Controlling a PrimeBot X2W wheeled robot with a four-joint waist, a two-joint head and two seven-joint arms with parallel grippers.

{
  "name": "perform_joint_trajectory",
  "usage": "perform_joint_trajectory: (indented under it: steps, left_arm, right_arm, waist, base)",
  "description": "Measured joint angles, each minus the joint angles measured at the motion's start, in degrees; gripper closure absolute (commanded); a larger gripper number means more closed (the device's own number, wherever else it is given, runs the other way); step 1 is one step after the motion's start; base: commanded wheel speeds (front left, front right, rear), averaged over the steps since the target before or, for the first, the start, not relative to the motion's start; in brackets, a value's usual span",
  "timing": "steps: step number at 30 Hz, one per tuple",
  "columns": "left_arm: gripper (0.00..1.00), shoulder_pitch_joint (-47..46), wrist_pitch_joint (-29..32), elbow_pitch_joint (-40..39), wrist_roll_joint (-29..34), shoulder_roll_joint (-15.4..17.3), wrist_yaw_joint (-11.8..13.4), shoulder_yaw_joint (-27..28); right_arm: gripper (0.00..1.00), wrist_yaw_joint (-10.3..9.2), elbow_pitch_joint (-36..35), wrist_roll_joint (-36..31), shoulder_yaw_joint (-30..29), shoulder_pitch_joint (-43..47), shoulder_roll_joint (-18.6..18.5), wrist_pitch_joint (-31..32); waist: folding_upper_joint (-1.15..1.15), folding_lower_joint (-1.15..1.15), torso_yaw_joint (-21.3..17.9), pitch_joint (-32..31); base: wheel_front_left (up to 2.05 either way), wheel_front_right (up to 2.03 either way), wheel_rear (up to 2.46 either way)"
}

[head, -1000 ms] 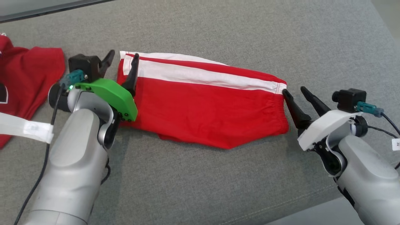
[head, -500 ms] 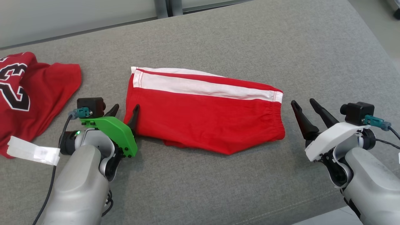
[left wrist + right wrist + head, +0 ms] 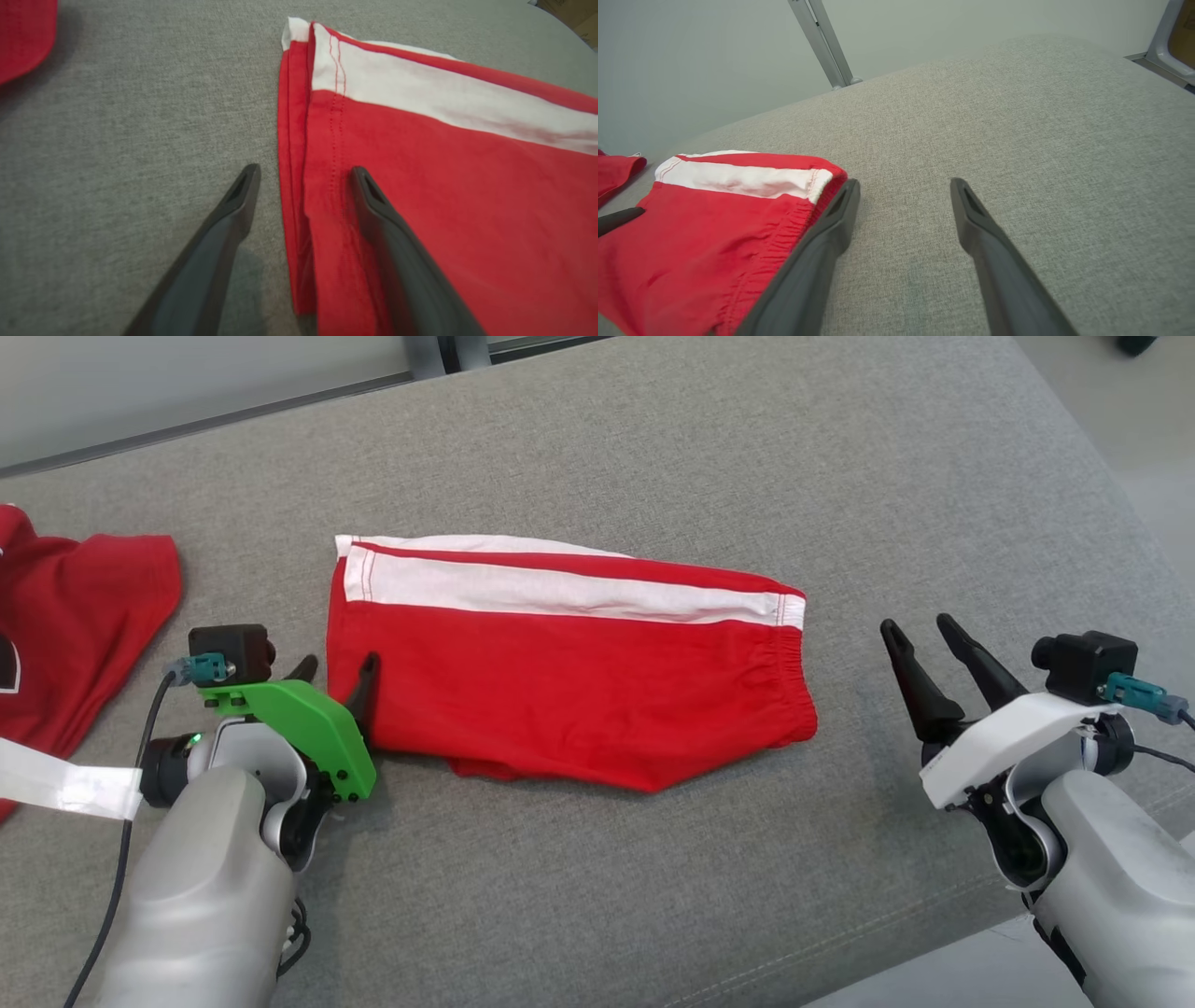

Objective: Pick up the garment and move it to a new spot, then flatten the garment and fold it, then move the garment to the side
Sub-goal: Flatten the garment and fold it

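The garment (image 3: 560, 681) is a pair of red shorts with a white side stripe, lying folded flat on the grey cushion (image 3: 653, 448). My left gripper (image 3: 339, 663) is open at the shorts' left hem, near its front corner. In the left wrist view my left gripper (image 3: 304, 170) straddles the hem edge of the garment (image 3: 444, 163), one finger over red cloth, the other over grey fabric. My right gripper (image 3: 916, 625) stands open a short way right of the elastic waistband, holding nothing. In the right wrist view my right gripper (image 3: 904, 183) is beside the garment (image 3: 691, 224).
A red jersey (image 3: 75, 616) lies at the far left, with a white strip (image 3: 56, 784) across its near part. The cushion's front edge runs along the lower right, floor beyond it. A metal post (image 3: 822, 42) stands behind the cushion.
The head camera has shifted. My left gripper slid back along the hem from the white stripe toward the front corner. My right gripper drew away from the waistband it was touching.
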Motion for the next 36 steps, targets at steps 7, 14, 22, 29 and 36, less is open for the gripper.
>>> perform_joint_trajectory:
  steps: [7, 14, 22, 29, 36]
  left_arm:
    - [1.0, -0.14, 1.8, 0.53, -2.24, -1.01, -0.03, -1.63]
    - [1.0, -0.07, 2.37, -0.49, -3.02, -1.89, -0.07, -4.53]
    - [1.0, 1.26, 0.3, -3.23, -4.92, -2.38, -0.07, -6.53]
    - [1.0, 5.36, -3.2, -6.39, -8.05, -2.52, -0.07, -6.56]
    - [1.0, 10.63, -6.41, -8.9, -10.55, -2.64, -0.07, -6.99]
  right_arm:
    - [0.0, -0.1, -1.22, -0.3, -1.99, 0.73, -0.02, -0.01]
    - [0.0, -0.1, -2.24, -1.6, -2.78, 2.01, 0.13, -0.09]
    - [0.0, -0.1, -2.35, -1.68, -4.07, 4.05, 0.03, -0.09]
    - [0.0, -0.1, -2.42, -1.78, -5.41, 6.2, -0.14, -0.1]
    - [0.0, -0.1, -2.34, -1.68, -6.6, 8.34, -0.26, -0.1]
  waist:
    - [0.0, 0.0, 0.41, -0.35]
    - [0.0, 0.0, 1.45, -1.18]
    - [0.0, 0.0, 3.28, -2.47]
    - [0.0, 0.0, 5.79, -3.61]
    - [0.0, 0.0, 8.61, -4.92]
  base:
    - [0.0, 0.0, 0.0]
    - [0.0, 0.0, 0.0]
    - [0.0, 0.0, 0.0]
    - [0.0, 0.0, 0.0]
    - [0.0, 0.0, 0.0]
